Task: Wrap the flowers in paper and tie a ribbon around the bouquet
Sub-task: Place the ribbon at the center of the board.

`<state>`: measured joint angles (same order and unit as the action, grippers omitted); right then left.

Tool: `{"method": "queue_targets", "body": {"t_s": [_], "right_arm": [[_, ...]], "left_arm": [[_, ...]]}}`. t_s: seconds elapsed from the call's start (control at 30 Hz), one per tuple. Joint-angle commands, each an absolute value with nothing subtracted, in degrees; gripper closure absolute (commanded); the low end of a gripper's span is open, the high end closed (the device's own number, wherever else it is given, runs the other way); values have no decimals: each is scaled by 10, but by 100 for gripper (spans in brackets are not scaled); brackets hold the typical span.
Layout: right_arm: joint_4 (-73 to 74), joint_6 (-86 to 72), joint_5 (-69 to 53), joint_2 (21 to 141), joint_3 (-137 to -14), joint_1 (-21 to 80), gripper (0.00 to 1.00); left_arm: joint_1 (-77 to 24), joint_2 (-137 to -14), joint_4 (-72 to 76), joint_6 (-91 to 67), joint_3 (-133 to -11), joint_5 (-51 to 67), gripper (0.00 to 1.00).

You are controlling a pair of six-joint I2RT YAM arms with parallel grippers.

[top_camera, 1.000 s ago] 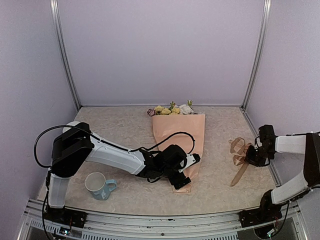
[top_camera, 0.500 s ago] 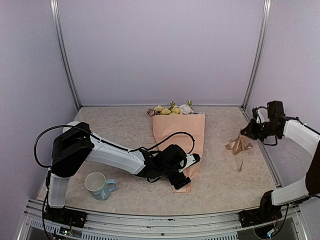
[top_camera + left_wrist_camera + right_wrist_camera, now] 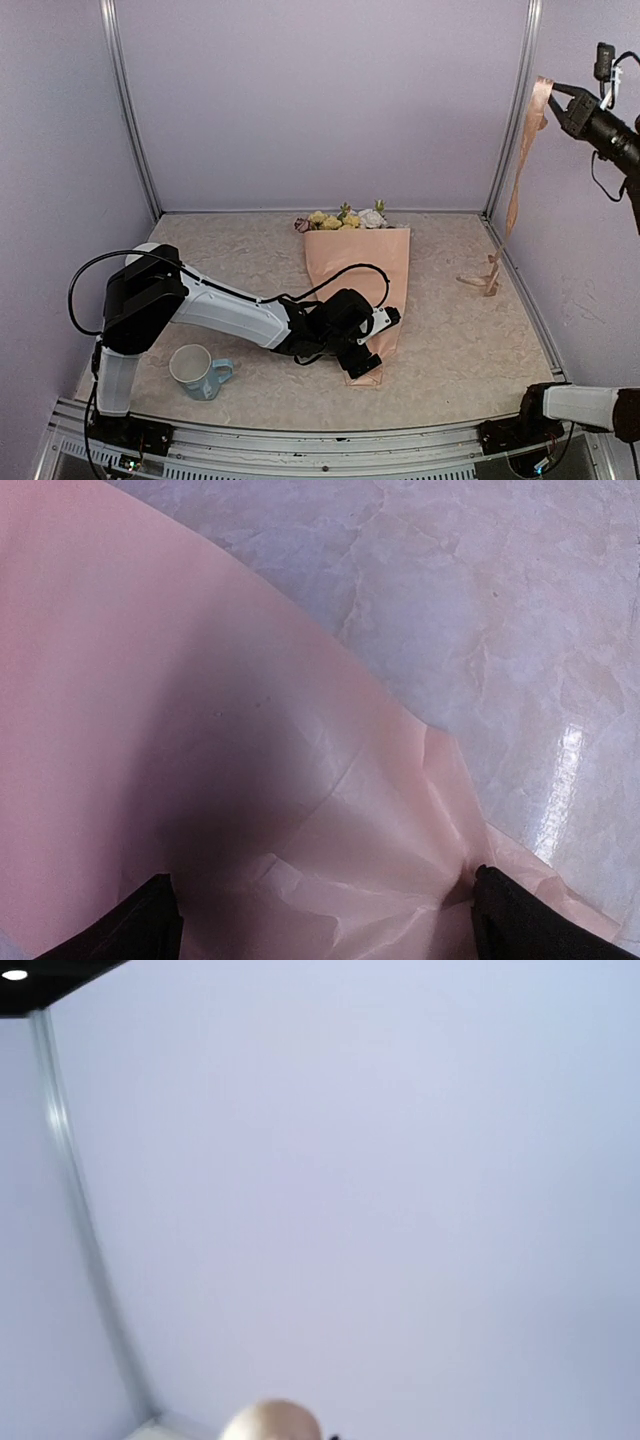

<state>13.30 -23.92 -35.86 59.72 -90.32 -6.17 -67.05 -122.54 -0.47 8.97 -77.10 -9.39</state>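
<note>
The ribbon (image 3: 539, 105) is now up high, at the upper right of the top picture. The right jaws are pressed together on its top end. It hangs down in one long strip, and its bottom end rests on the surface (image 3: 450, 340) near the right wall. One second ago it lay in a loopy heap at the right side, with the right arm (image 3: 612, 132) low beside it. Half a second ago it was just coming up. So the ribbon has been pulled out long, which looks like getting it ready for tying.

The bouquet (image 3: 357, 262) lies in the middle of the surface and has not moved. The flowers (image 3: 342, 218) poke out of the top of the paper (image 3: 150, 680), toward the back wall. The left jaws are spread wide over the narrow bottom end of the paper, and the left arm (image 3: 230, 310) has stayed there. The wrapping looks done, but the tying is not. A mug (image 3: 195, 370) sits at the lower left, same as before.
</note>
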Motion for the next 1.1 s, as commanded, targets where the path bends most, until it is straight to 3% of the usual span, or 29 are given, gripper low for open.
{"method": "queue_targets", "body": {"t_s": [0.0, 0.2, 0.43, 0.57, 0.7, 0.87, 1.07], "right_arm": [[117, -331, -431, 608, -738, -59, 100], [113, -394, -363, 589, -503, 93, 100], [87, -483, -325, 644, -319, 259, 100], [87, -483, -353, 713, -304, 319, 98], [212, -407, -302, 753, -360, 328, 44], [349, -321, -180, 742, -473, 311, 2], [389, -240, -112, 781, -588, 271, 0]], "left_arm": [[-671, -1252, -75, 100, -757, -75, 1], [-670, -1253, -80, 105, -759, -78, 1], [-670, -1259, -85, 104, -764, -74, 1], [-670, -1261, -89, 103, -766, -74, 1], [-670, -1261, -91, 103, -766, -75, 1], [-670, -1262, -91, 102, -768, -74, 1], [-669, -1264, -96, 103, -769, -75, 1]]}}
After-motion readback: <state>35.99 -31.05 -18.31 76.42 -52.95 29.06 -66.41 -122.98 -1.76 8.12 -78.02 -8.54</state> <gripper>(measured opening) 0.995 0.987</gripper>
